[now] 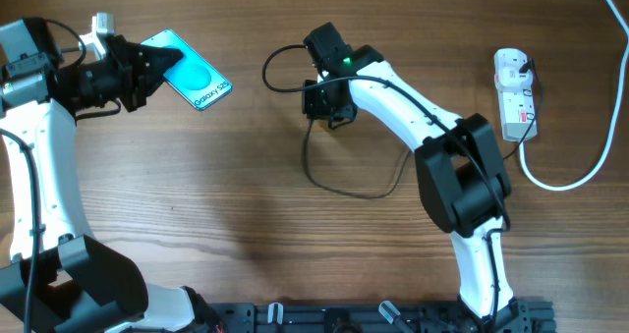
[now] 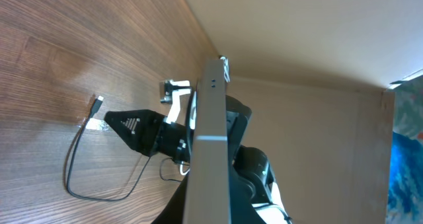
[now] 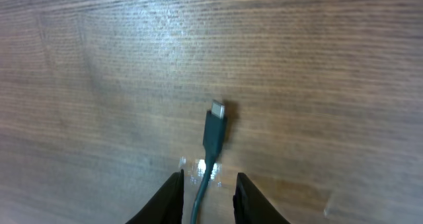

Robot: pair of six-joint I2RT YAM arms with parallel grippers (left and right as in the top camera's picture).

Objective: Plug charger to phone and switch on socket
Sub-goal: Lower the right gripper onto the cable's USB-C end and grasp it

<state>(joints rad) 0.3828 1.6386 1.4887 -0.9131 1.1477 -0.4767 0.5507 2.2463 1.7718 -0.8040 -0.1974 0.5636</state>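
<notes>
Right wrist view: at the lower edge the right gripper (image 3: 208, 179) has its two black fingers (image 3: 168, 201) narrowly apart. They straddle the charger (image 3: 213, 133) without visibly pinching it, and clearance shows on both sides of the cord. The cord is thin, black and limp. Its moulded plug body, with a small metal tip, points up-frame and lies on or just above the wood-grain table (image 3: 99, 65). Judgement: the cord is light and floppy and will sag and twist, so the hold belongs on the stiff moulded body just behind the tip. Left wrist view: the phone (image 2: 209, 151) appears edge-on, a thin grey slab down frame centre. Overhead view: at upper left the left gripper (image 1: 147, 66) is clamped on one end of the phone, teal screen upward. Judgement: it is rigid, smooth and probably slippery, and needs a firm brace against the insertion push. The socket (image 1: 515, 92), a white plastic strip with red markings, lies upper right, close beside the right arm's elbow, and its white lead (image 1: 580, 176) curves away.
</notes>
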